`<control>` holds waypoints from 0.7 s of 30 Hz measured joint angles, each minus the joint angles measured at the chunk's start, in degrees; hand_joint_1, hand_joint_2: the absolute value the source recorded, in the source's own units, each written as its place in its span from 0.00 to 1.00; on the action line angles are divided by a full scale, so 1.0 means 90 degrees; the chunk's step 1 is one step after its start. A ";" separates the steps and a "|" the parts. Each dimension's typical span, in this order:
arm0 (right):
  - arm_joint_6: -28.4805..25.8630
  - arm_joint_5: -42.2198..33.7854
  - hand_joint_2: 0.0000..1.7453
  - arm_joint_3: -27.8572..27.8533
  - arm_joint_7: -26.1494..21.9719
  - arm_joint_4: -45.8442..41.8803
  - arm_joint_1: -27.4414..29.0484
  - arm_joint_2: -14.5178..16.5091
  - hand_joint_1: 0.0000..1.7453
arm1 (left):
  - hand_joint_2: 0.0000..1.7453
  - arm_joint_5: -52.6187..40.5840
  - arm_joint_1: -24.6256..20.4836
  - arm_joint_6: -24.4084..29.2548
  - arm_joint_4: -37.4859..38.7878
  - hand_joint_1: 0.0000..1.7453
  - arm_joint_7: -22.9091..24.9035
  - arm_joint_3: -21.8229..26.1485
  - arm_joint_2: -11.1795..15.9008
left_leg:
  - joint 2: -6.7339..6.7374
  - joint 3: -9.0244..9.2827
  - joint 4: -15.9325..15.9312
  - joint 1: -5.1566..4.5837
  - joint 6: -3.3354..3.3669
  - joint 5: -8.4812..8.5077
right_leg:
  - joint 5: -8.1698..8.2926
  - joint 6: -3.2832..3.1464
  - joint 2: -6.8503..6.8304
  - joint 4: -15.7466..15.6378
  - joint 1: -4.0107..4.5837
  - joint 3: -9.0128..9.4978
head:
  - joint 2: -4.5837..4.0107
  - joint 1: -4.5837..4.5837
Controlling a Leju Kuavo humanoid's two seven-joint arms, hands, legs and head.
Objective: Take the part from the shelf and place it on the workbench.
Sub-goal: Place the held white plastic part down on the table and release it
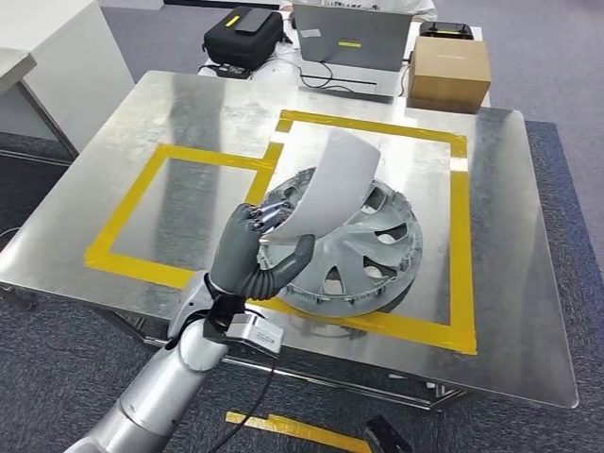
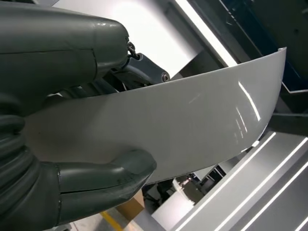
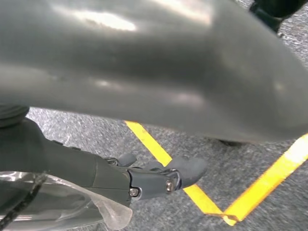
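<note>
The left hand (image 1: 258, 253) grips a curved white part (image 1: 333, 184) by its lower end, thumb under it and fingers over it, just left of centre in the head view. The part rises toward the upper right and hides the far left portion of a grey wheel cover (image 1: 356, 255) lying on the metal worktop (image 1: 199, 104). In the left wrist view the part (image 2: 188, 120) spans most of the frame, covering much of the fingers behind it.

The right hand (image 3: 160, 178) shows in its wrist view above grey carpet (image 3: 109, 130) and yellow floor tape (image 3: 160, 154); a large blurred grey shape covers the upper half, and whether this hand is open or closed cannot be told.

The wheel cover sits inside the right yellow tape rectangle (image 1: 460, 245), its near rim on the tape; the left rectangle (image 1: 135, 203) is bare. The worktop's near edge lies just beyond the left wrist.

At the top stand a black case (image 1: 242, 38), a laptop (image 1: 349, 38) and a cardboard box (image 1: 448, 71); no writing is legible.
</note>
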 joint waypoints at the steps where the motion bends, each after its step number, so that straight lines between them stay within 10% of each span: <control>1: 0.0005 0.0024 0.00 0.0001 0.0012 0.0001 0.0002 0.0005 0.00 | 1.00 -0.0177 -0.0088 0.0100 0.0075 1.00 0.0046 -0.0016 0.0005 | -0.0080 -0.0027 0.0101 0.0021 -0.0033 -0.0089 | 0.0007 -0.0036 0.0074 -0.0006 -0.0009 0.0006 | 0.0000 -0.0004; 6: 0.0016 0.0097 0.00 0.0018 0.0115 0.0001 -0.0049 0.0048 0.00 | 1.00 -0.0644 -0.0487 0.0451 0.0675 1.00 0.0170 -0.0045 0.0085 | -0.0484 -0.0750 0.1630 0.0069 -0.0100 -0.0691 | 0.0027 -0.0123 0.0490 -0.0011 -0.0016 0.0022 | 0.0000 -0.0015; 11: 0.0003 0.0159 0.00 0.0020 0.0129 0.0001 -0.0054 0.0080 0.00 | 1.00 -0.0918 -0.0766 0.0662 0.1057 1.00 0.0183 -0.0066 0.0112 | -0.0834 -0.0285 0.0341 0.0026 0.0194 0.0189 | 0.0039 -0.0119 0.0881 -0.0015 0.0024 0.0034 | 0.0000 0.0003; 14: -0.0018 0.0306 0.00 0.0044 0.0200 0.0001 -0.0058 0.0132 0.00 | 1.00 -0.1551 -0.1086 0.1084 0.1455 1.00 0.0313 -0.0090 0.0082 | -0.0902 -0.0157 0.0027 -0.0005 0.0295 0.0190 | 0.0069 -0.0031 0.0977 -0.0037 -0.0020 -0.0019 | 0.0000 -0.0022; 17: 0.0004 0.0406 0.00 0.0097 0.0236 0.0001 -0.0072 0.0148 0.00 | 1.00 -0.2028 -0.1542 0.1373 0.2059 1.00 0.0518 -0.0100 0.0011 | -0.0807 -0.0064 -0.0190 0.0066 0.0244 0.0255 | -0.0082 0.0067 0.0721 0.0162 -0.0007 -0.0174 | 0.0000 0.0005; 21: 0.0009 0.0420 0.00 0.0123 0.0337 0.0001 -0.0127 0.0149 0.00 | 1.00 -0.2243 -0.1987 0.1676 0.3118 1.00 0.0651 -0.0008 0.0035 | -0.0631 -0.0030 -0.0240 0.0090 0.0221 0.0274 | -0.0622 0.0214 0.0286 0.1498 -0.0077 -0.0860 | 0.0000 0.0066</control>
